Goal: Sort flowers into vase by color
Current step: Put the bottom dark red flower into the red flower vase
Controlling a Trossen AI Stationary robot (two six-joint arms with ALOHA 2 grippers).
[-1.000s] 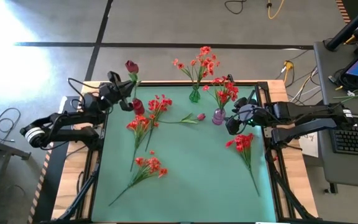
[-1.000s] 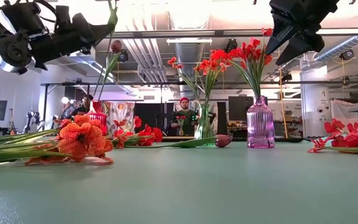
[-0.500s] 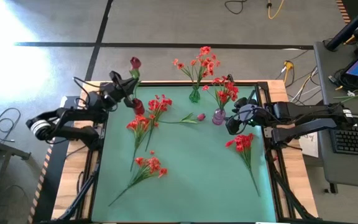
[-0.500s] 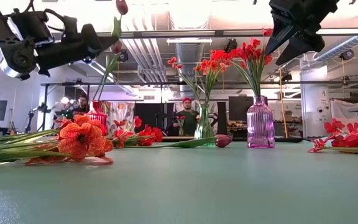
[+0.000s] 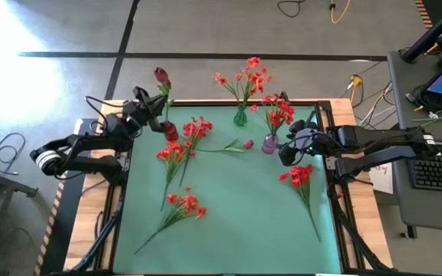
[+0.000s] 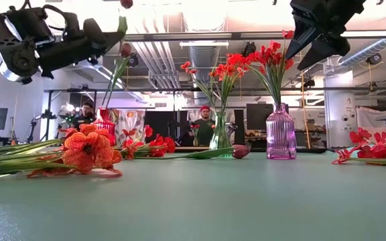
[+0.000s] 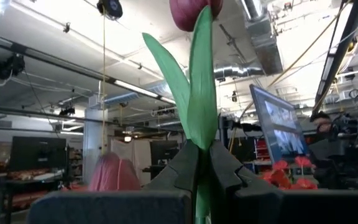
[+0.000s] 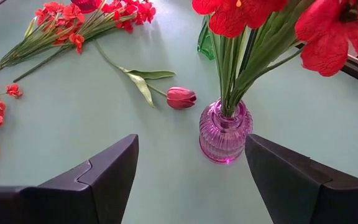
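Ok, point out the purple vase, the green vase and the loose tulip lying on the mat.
purple vase (image 8: 225, 132): right wrist view, on its ribbed belly.
green vase (image 5: 240, 118): high view, on its glass body.
loose tulip (image 8: 181, 97): right wrist view, on the bud.

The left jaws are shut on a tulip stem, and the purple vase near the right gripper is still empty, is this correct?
Not quite. The purple vase already holds red flowers, as the right wrist view shows. The left gripper is indeed shut on the tulip stem.
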